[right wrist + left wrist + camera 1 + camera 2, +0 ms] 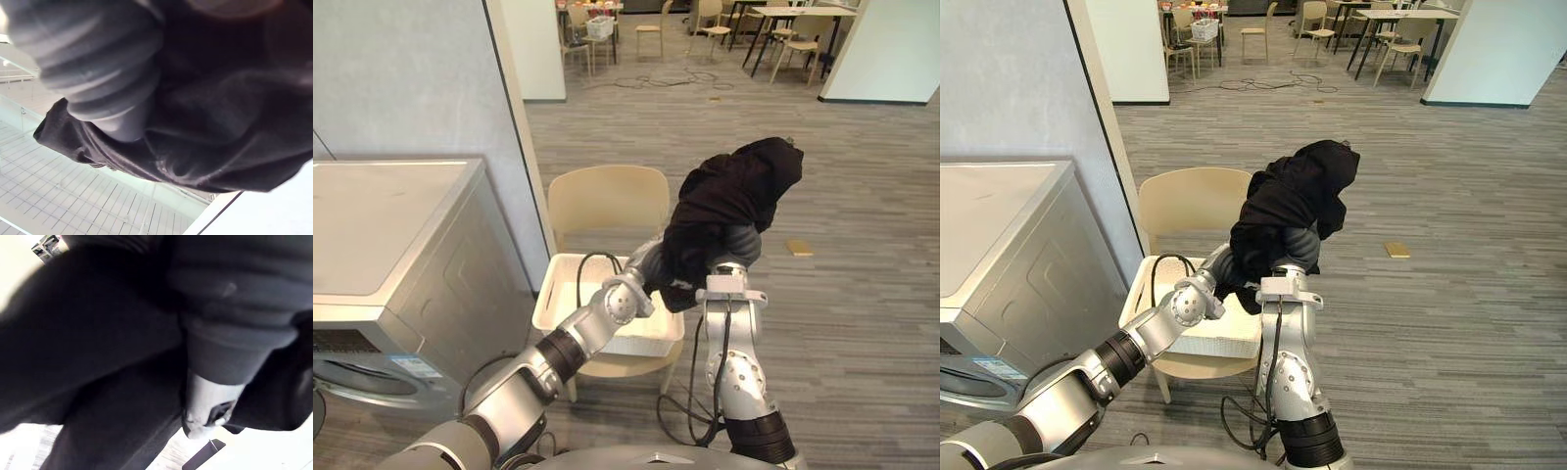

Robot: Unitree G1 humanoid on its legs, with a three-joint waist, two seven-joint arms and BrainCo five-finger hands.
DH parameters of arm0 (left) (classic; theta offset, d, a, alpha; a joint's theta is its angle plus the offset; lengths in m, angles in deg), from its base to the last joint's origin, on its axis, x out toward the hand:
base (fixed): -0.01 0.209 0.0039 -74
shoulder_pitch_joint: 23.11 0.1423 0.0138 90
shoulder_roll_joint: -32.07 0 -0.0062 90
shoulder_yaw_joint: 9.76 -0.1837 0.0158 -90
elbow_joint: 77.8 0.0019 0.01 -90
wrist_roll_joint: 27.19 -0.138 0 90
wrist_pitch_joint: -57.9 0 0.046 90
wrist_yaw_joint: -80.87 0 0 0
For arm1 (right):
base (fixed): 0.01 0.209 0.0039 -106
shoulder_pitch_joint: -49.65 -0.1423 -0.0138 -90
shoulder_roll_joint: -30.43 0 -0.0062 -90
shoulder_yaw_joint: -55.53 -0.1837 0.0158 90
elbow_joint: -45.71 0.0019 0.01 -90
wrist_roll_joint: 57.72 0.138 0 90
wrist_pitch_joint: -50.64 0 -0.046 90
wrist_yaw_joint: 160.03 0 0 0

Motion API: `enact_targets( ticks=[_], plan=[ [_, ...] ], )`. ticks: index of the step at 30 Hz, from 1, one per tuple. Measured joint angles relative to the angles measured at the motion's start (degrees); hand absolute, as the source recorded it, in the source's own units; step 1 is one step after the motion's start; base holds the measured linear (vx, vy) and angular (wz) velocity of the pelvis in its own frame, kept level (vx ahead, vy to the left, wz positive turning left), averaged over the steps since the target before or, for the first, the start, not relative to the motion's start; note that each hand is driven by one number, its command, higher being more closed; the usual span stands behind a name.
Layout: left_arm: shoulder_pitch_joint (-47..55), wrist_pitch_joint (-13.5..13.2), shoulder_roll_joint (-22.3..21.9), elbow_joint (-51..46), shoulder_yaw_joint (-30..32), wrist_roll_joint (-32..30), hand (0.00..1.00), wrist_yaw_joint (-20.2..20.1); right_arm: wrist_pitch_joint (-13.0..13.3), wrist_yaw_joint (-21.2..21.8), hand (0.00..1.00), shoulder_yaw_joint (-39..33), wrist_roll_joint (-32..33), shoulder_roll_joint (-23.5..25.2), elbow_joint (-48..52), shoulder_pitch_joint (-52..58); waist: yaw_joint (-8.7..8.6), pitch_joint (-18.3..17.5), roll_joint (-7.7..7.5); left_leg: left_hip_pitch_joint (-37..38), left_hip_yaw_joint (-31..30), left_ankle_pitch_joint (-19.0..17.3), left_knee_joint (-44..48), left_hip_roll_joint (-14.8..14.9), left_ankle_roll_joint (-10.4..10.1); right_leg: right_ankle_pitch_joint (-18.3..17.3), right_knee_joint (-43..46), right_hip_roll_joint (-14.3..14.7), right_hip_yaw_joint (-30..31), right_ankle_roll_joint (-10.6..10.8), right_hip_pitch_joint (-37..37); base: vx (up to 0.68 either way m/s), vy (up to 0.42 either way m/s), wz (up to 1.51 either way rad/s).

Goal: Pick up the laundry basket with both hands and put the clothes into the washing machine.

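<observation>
A black garment hangs bunched over my right hand, which is raised above the right end of the white laundry basket. The cloth covers that hand down to its dark ribbed wrist cover. My left hand reaches across the basket from the left and goes in under the lower folds of the garment. The basket stands on the seat of a beige chair. In the right wrist view the black cloth wraps close around the ribbed cover. The washing machine stands at the left.
A grey partition wall rises behind the washing machine. Open grey floor lies to the right, with a small tan object lying on it. Tables and chairs stand far back.
</observation>
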Motion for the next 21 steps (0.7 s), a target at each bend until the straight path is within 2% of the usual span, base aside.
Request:
enact_targets(
  ticks=[6, 12, 18, 19, 21],
  plan=[
    [-0.1, 0.0, -0.6, -1.6, 0.6, 2.9, 1.0, 0.3, 0.0, 0.6, 1.0, -0.1, 0.0, 0.4, 0.0, 0.0, -0.13, -0.4, -0.68, -0.1, -0.1, 0.2, 0.0, 0.0, 0.0, -0.1, 0.2, 0.0, -0.2, -0.1, 0.0, 0.0, 0.0, 0.01],
    [-0.2, 0.1, -0.7, -5.1, 0.7, 6.4, 1.0, 0.4, 0.0, 0.8, 1.0, -0.5, 0.0, 0.5, 0.0, 0.0, -0.34, -0.4, -0.75, -0.1, -0.1, 0.3, 0.0, 0.0, 0.1, -0.6, 0.4, 0.0, -0.3, -0.2, 0.0, -0.02, 0.002, 0.01],
    [-0.2, 0.2, -0.8, -7.0, 0.8, 7.6, 1.0, 0.4, 0.0, 1.2, 1.0, -1.5, 0.0, 0.5, 0.1, 2.1, -0.31, -0.5, -1.16, -0.2, -0.1, 0.3, 0.0, 0.1, 0.1, -0.6, 0.3, 0.0, -0.4, -0.2, -0.1, 0.0, 0.0, 0.0],
    [-0.2, 0.2, -0.8, -7.0, 0.8, 7.9, 1.0, 0.4, 0.0, 1.2, 0.0, -1.6, 0.0, 0.5, 0.1, 2.4, -0.31, -0.5, -1.2, -0.2, -0.1, 0.3, 0.0, 0.0, 0.1, -0.6, 0.3, 0.0, -0.4, -0.2, -0.1, 0.0, 0.0, 0.0],
    [-0.2, 0.5, -0.8, -7.1, 0.8, 9.3, 1.0, 0.4, 0.0, 1.2, 0.0, -2.2, 0.0, 0.5, 0.1, 3.0, -0.34, -0.5, -1.3, -0.3, -0.1, 0.3, 0.0, 0.0, 0.1, -0.6, 0.3, 0.0, -0.4, -0.2, -0.1, 0.0, 0.0, 0.0]
  ],
)
